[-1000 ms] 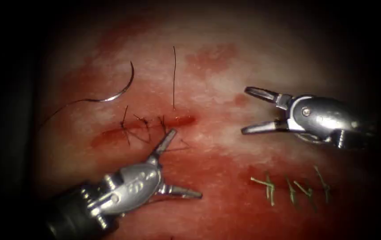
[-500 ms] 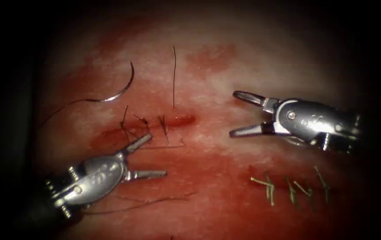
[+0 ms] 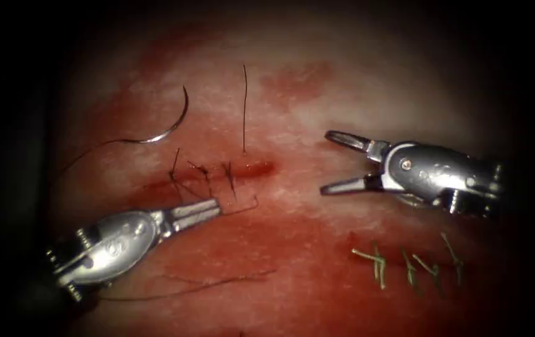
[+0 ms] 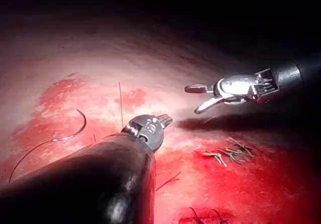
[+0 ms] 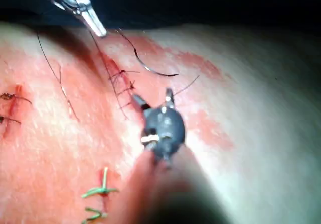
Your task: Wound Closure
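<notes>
Reddened tissue point(image 3: 342, 87) carries several cuts point(image 3: 217, 178) and one curved needle point(image 3: 170, 125) lying free upper left; two tools: left tool point(image 3: 201, 211) jaws pressed on thread point(image 3: 242, 206), right tool point(image 3: 329, 161) jaws spread, empty

The needle point(image 3: 166, 128) lies free on the tissue point(image 3: 354, 87) behind the dark-stitched cut point(image 3: 208, 176), left end effector point(image 3: 208, 209) just before it, right end effector point(image 3: 329, 161) well right.
</notes>
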Tool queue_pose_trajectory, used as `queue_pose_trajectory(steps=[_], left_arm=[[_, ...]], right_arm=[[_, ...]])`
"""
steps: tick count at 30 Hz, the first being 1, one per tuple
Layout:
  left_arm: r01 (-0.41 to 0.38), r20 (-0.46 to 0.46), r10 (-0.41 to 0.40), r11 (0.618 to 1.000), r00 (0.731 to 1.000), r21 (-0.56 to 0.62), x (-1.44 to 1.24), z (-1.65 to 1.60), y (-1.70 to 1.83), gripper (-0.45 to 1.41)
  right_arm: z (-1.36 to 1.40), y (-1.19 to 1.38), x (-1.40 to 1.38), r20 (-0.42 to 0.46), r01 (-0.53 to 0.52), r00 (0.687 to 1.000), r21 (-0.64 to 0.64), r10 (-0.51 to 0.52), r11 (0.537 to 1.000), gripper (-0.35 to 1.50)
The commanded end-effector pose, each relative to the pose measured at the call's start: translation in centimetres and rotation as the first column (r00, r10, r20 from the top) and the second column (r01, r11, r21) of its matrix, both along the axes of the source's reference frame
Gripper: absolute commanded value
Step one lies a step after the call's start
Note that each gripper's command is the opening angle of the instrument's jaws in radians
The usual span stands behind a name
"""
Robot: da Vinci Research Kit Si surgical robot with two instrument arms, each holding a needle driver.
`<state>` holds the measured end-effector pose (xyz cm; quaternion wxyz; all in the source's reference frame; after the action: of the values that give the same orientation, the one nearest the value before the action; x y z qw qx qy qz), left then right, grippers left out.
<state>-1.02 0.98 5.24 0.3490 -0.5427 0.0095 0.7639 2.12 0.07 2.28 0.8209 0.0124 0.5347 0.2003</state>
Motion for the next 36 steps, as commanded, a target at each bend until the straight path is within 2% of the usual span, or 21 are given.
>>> queue_pose_trajectory(steps=[1, 8, 10, 11, 12, 15, 18, 23, 25, 27, 28, 30, 35, 36], left_arm=[[-0.007, 0.008, 0.007, 1.0, 1.0, -0.004, -0.06, 0.08, 0.03, -0.45], [-0.055, -0.017, 0.055, 0.998, 0.998, 0.018, -0.02, 0.23, 0.01, -0.45], [-0.044, -0.035, 0.044, 0.999, 0.998, 0.024, 0.02, 0.19, 0.04, -0.45], [-0.005, -0.081, 0.008, 0.999, 0.997, 0.042, 0.04, 0.14, 0.06, -0.45], [0.024, -0.095, -0.018, 0.998, 0.995, 0.06, 0.05, 0.11, 0.03, -0.03], [0.03, -0.113, -0.02, 0.996, 0.993, 0.082, 0.06, 0.01, -0.06, 0.62], [0.022, -0.128, -0.011, 0.996, 0.992, 0.09, 0.07, -0.06, -0.13, 0.81], [0.011, -0.137, 0.003, 0.995, 0.991, 0.097, 0.08, -0.04, -0.15, 0.89], [-0.005, -0.148, 0.021, 0.994, 0.989, 0.108, 0.09, 0.0, -0.17, 0.89], [-0.007, -0.153, 0.024, 0.994, 0.988, 0.108, 0.09, 0.07, -0.18, 0.39], [-0.008, -0.155, 0.025, 0.994, 0.988, 0.108, 0.09, 0.1, -0.19, 0.05], [-0.008, -0.155, 0.025, 0.994, 0.988, 0.107, 0.08, 0.15, -0.18, -0.06], [-0.011, -0.157, 0.029, 0.993, 0.987, 0.114, 0.1, 0.26, -0.14, -0.13], [-0.011, -0.157, 0.029, 0.993, 0.987, 0.114, 0.1, 0.26, -0.14, -0.25]], right_arm=[[0.03, 0.02, 0.11, -0.003, -0.001, 1.0, -0.002, 0.001, 1.0, 1.46], [0.04, 0.0, 0.14, 0.004, 0.0, 1.0, -0.002, 0.0, 1.0, 1.46], [0.04, 0.0, 0.13, 0.003, 0.001, 1.0, -0.002, -0.001, 1.0, 1.46], [0.04, -0.01, 0.13, 0.003, 0.001, 1.0, -0.002, -0.001, 1.0, 1.46], [0.04, -0.01, 0.13, 0.003, 0.001, 1.0, -0.002, -0.001, 1.0, 1.46], [0.05, -0.02, 0.13, 0.003, 0.001, 1.0, -0.003, -0.001, 1.0, 1.46], [0.06, -0.02, 0.14, 0.007, 0.004, 1.0, -0.001, -0.004, 1.0, 1.46], [0.07, -0.05, 0.15, 0.011, 0.008, 1.0, -0.001, -0.008, 1.0, 1.46], [0.07, -0.05, 0.15, 0.011, 0.008, 1.0, -0.002, -0.008, 1.0, 1.46], [0.08, -0.05, 0.16, 0.011, 0.007, 1.0, -0.002, -0.007, 1.0, 1.46], [0.08, -0.05, 0.16, 0.013, 0.009, 1.0, -0.001, -0.009, 1.0, 1.46], [0.08, -0.06, 0.17, 0.013, 0.009, 1.0, -0.001, -0.009, 1.0, 1.46], [0.08, -0.06, 0.18, 0.015, 0.01, 1.0, 0.0, -0.01, 1.0, 1.46], [0.08, -0.06, 0.18, 0.015, 0.01, 1.0, 0.0, -0.01, 1.0, 1.46]])
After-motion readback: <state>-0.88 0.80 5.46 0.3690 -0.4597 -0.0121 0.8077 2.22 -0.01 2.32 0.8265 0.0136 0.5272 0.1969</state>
